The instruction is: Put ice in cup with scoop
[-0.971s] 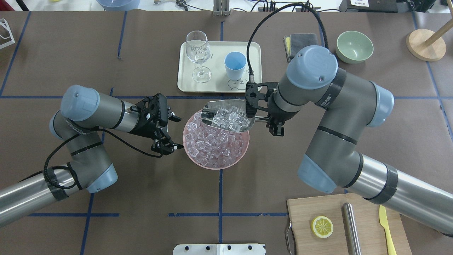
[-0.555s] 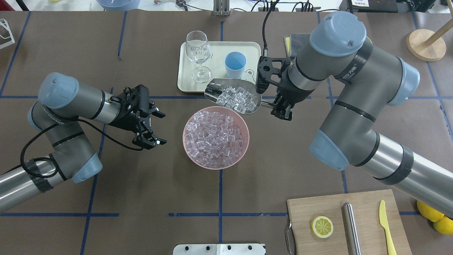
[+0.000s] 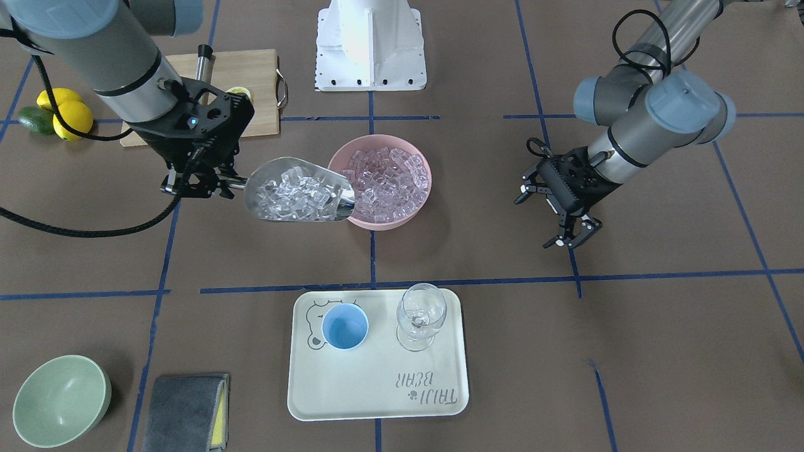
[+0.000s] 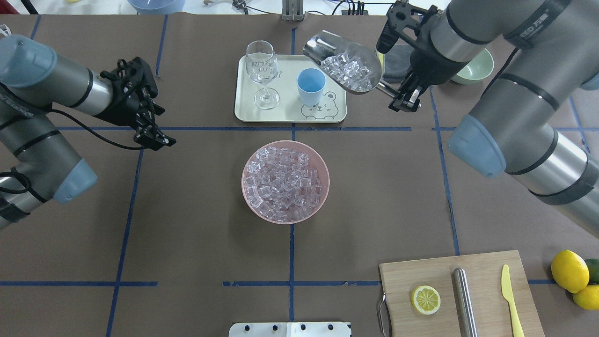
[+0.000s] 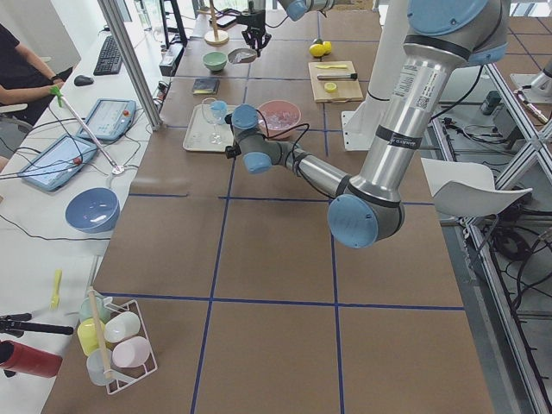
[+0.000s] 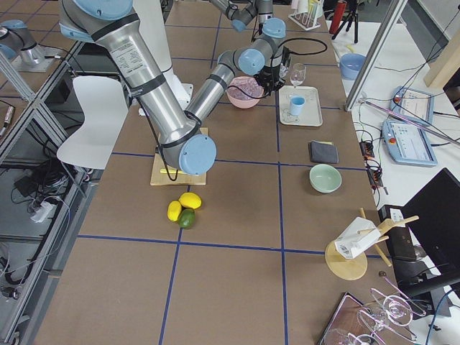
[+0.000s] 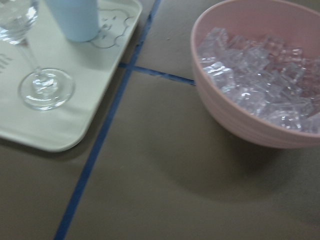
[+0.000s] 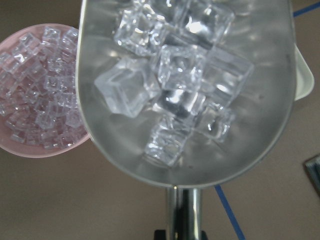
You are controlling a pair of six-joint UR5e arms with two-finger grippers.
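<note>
Ice (image 4: pixel 348 70) is held heaped in the scoop (image 4: pixel 319 47), upper centre of the overhead frame, just right of the cup (image 4: pixel 311 86) | cup is stood on the tray (image 4: pixel 243 105) | scoop handle is clamped by the right gripper (image 4: pixel 403 99) | left gripper (image 4: pixel 160 125) is spread open, empty, at left | more ice is heaped in the pink bowl (image 4: pixel 247 196), centre.

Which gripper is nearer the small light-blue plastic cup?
Right. The right gripper, gripping the shiny steel scoop, is just right of the light-blue cup; the open left gripper is much farther off, to its left.
</note>
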